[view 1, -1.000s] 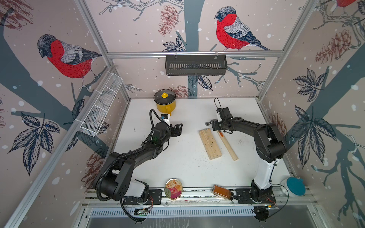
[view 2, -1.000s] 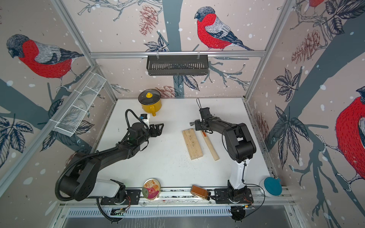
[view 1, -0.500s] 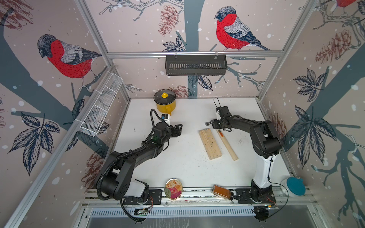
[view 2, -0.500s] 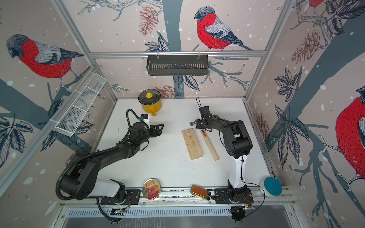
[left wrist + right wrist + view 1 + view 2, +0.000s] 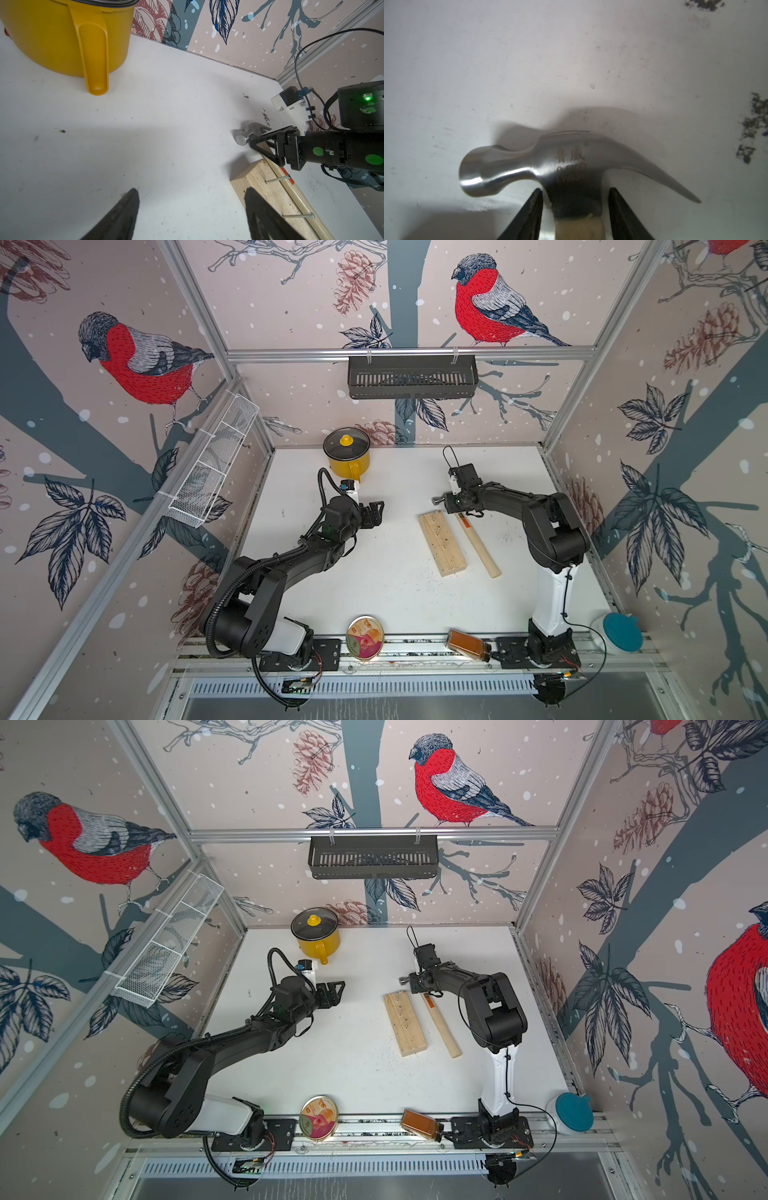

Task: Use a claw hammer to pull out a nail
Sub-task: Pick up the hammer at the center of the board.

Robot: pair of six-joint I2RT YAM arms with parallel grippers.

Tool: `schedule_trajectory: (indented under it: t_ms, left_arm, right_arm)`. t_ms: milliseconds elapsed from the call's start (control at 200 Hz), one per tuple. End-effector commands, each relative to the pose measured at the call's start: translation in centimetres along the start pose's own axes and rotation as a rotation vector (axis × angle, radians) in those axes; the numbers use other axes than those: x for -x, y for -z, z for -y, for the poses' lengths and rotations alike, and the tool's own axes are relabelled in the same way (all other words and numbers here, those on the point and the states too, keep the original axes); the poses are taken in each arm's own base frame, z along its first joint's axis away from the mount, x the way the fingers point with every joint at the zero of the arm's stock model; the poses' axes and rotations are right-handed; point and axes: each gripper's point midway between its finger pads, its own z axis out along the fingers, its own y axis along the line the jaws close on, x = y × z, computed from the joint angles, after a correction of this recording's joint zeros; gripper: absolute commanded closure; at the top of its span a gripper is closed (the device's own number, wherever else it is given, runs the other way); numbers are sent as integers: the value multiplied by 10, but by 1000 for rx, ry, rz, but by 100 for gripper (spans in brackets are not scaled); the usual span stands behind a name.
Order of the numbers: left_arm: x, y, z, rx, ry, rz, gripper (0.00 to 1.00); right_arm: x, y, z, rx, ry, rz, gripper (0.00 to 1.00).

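Right gripper astride the claw hammer at its neck
Only the right wrist view shows slim gaps both sides: unclenched. Left gripper gapes empty.

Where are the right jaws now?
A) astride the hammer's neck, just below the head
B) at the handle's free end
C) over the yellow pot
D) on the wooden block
A: the right wrist view shows the right gripper with a jaw on each side of the claw hammer where handle meets steel head.
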Motion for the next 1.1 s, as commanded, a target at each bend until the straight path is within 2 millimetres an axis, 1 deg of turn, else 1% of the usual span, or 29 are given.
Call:
schedule_trajectory:
  t_ms: [0, 80, 220, 295, 355, 460, 680, 856, 956, 1091]
  left_arm:
    - [4, -1, 1, 2, 5, 12, 20]
    - [4, -1, -1, 9, 5, 11, 20]
    - [5, -1, -2, 13, 6, 12, 20]
    - [5, -1, -2, 13, 5, 12, 20]
    - [5, -2, -2, 13, 8, 11, 20]
    - [4, -3, -1, 10, 9, 6, 21]
    - [5, -3, -1, 10, 10, 7, 22]
    - [5, -2, -1, 11, 23, 2, 22]
    - [7, -1, 3, -10, 31, 6, 23]
    - [8, 1, 13, -61, 49, 10, 23]
  right_arm:
    - [-7, -5, 3, -18, 13, -35, 51]
    - [-8, -6, 3, -16, 21, -40, 54]
    - [-7, -4, 5, -18, 16, -33, 61]
    - [-5, -2, 4, -13, 20, -28, 67]
    - [-3, 1, 3, -9, 24, -16, 74]
    - [7, 11, 7, -33, 16, 42, 93]
    - [32, 49, 15, -68, 0, 193, 95]
    - [44, 75, 16, -74, 0, 257, 96]
    - [48, 92, 11, -81, 13, 293, 96]
    - [55, 121, -4, -79, 49, 347, 97]
